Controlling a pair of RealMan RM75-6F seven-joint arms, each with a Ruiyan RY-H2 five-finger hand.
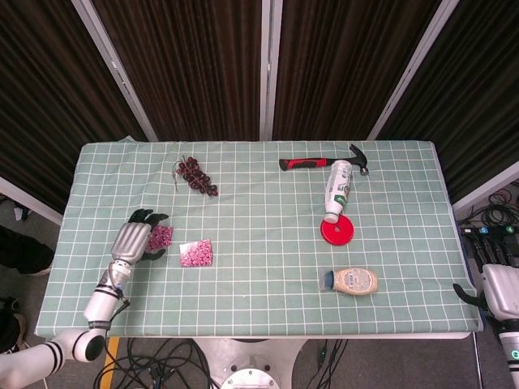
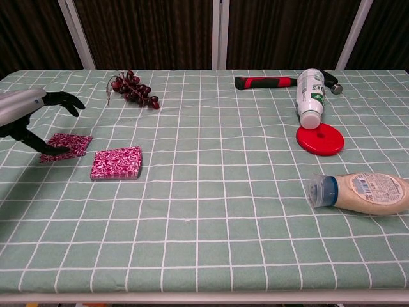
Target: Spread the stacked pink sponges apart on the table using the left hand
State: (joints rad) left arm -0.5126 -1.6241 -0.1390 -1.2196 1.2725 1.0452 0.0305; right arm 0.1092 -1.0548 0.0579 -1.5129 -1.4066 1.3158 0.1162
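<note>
Two pink patterned sponges lie flat and apart on the green checked cloth at the left. One sponge (image 1: pixel 160 237) (image 2: pixel 66 145) sits by my left hand (image 1: pixel 135 238) (image 2: pixel 24 114); the other sponge (image 1: pixel 195 253) (image 2: pixel 116 162) lies just right of it with a small gap between them. The fingers of my left hand are spread and lifted above the first sponge, and only the thumb touches its near left edge. My right hand (image 1: pixel 496 293) shows only partly at the lower right, off the table, and its fingers are in view.
Dark grapes (image 1: pixel 197 175) (image 2: pixel 133 90) lie at the back left. A red-handled hammer (image 1: pixel 323 163), a toppled white bottle (image 1: pixel 338 189), a red lid (image 1: pixel 336 230) and a mayonnaise bottle (image 1: pixel 351 281) occupy the right half.
</note>
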